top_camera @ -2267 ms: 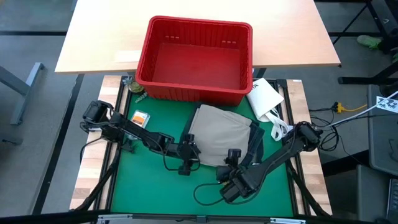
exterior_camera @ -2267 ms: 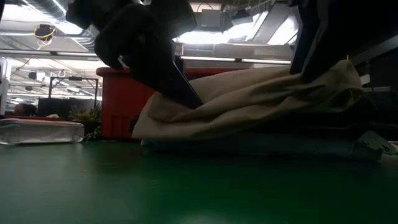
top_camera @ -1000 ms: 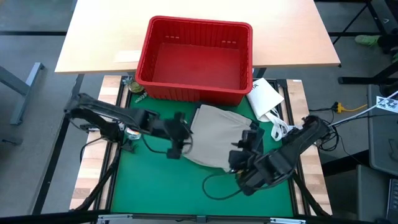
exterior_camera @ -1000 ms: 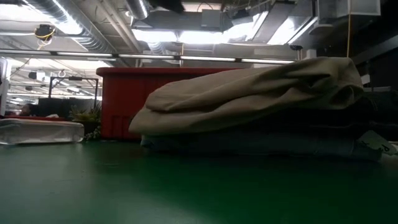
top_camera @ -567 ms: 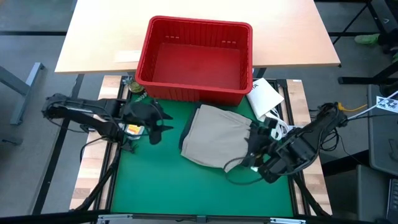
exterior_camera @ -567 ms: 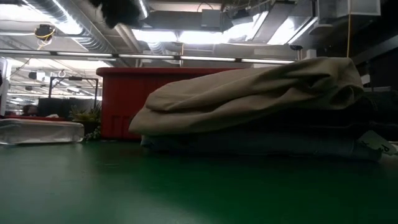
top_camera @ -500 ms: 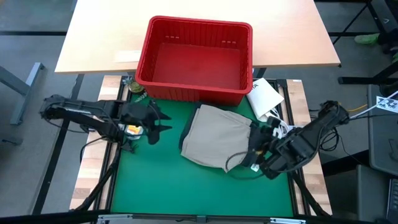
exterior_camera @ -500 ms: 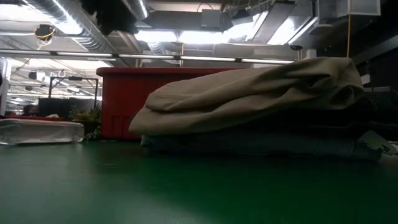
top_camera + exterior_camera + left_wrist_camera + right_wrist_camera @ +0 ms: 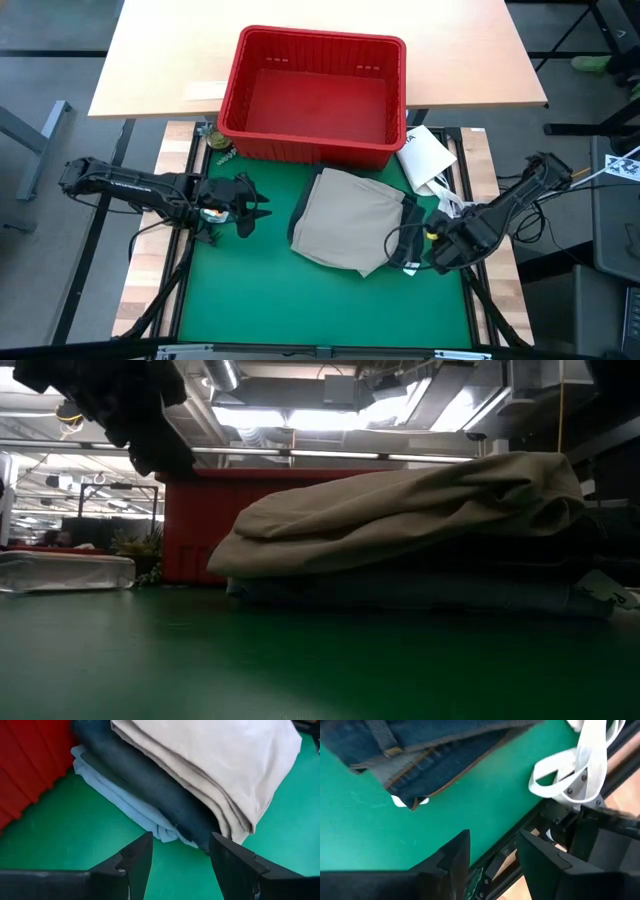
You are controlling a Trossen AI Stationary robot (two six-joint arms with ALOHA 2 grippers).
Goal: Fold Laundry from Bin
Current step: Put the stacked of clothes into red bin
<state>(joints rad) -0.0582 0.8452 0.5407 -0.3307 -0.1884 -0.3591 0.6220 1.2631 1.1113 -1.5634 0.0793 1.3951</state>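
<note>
Both arms pulled back off the laundry (image 9: 350, 220), left gripper (image 9: 262, 212) and right gripper (image 9: 404, 252) open, empty.

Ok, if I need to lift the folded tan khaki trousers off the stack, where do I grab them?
Probably the thick folded edge of the tan khaki trousers, coming in level from the left gripper's side. That rounded fold sits back from the edge of the dark blue denim jeans beneath, but open fingers could likely pinch it alone.

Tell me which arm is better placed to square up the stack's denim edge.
Right, probably. The right end effector, open and empty, hovers beside the jeans edge of the stack. The left end effector, also open, sits across bare green mat.
</note>
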